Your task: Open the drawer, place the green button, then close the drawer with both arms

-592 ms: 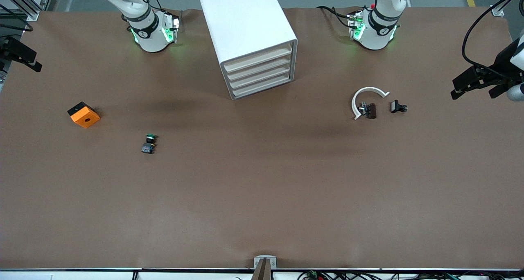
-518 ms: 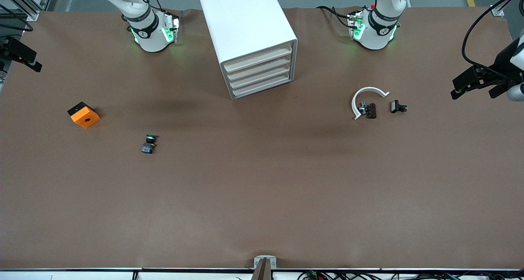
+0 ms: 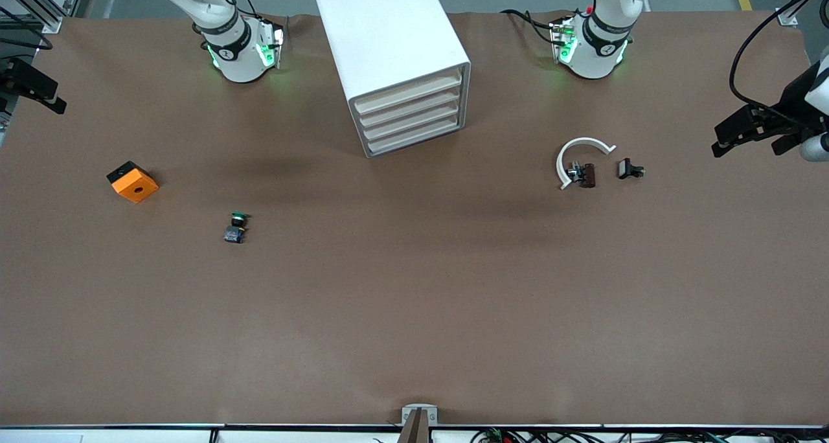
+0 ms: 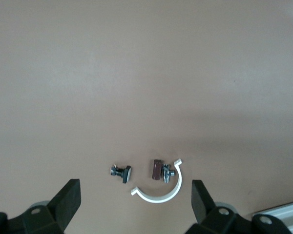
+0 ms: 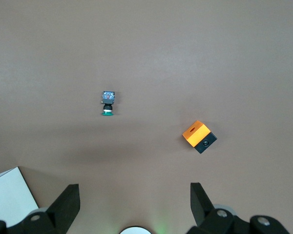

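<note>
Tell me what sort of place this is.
Probably a robotics lab bench: two robot arms bolted to a brown-covered table, a white drawer cabinet, and a small button laid out.

Two large white jointed robot arms raised high. Left arm's small black two-finger gripper hangs above table's left-arm end, fingers spread wide, empty. Right arm's black two-finger gripper hangs above right-arm end, likewise wide, empty.

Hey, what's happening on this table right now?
Nothing is held yet. The left gripper hangs open over the clips; the right gripper hangs open over its own end of the table. The button lies on the table, nearer the camera than the cabinet, whose drawers are all shut.
</note>
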You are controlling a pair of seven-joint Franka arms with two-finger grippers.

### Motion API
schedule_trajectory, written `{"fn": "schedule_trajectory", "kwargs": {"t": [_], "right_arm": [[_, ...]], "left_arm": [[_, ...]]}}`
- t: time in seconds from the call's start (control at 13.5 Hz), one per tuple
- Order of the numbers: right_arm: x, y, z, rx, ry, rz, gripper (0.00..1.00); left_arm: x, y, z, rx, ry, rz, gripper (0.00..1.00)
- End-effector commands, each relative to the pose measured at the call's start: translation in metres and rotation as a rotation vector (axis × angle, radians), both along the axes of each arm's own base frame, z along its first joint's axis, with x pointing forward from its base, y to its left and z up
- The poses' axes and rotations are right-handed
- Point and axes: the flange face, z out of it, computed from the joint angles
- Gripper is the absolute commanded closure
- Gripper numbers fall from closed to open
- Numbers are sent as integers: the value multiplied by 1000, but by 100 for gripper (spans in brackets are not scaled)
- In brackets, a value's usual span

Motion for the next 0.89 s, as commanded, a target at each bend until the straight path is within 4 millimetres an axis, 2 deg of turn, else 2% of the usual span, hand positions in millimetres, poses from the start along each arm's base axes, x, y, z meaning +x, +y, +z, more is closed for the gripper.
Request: {"fn": "schedule_trajectory", "kwargs": {"t": [0.0, 0.07, 0.15, 0.22, 0.37, 0.59, 0.67, 0.81], "right_arm": [[-6, 0, 2, -3, -5, 0, 0], [-6, 0, 3, -3, -6, 0, 0], [-6, -1, 3, -5, -6, -2, 0], [-6, -1, 5, -5, -9, -2, 0], [-6, -1, 6, -4, -11, -3, 0], [-5, -8, 6, -5, -18, -26, 0], [-3, -9, 3, -4, -12, -29, 0], [3, -15, -6, -5, 2, -40, 0]], "left_arm": [[5, -12, -11, 13, 46, 5, 0], [14, -20, -26, 8, 72, 26, 0], [16, -22, -32, 6, 82, 70, 0], [23, -24, -49, 8, 113, 102, 0], [36, -48, -83, 15, 166, 129, 0], [53, -103, -139, 37, 198, 225, 0], [56, -126, -158, 52, 205, 253, 0], [60, -156, -191, 73, 224, 315, 0]]}}
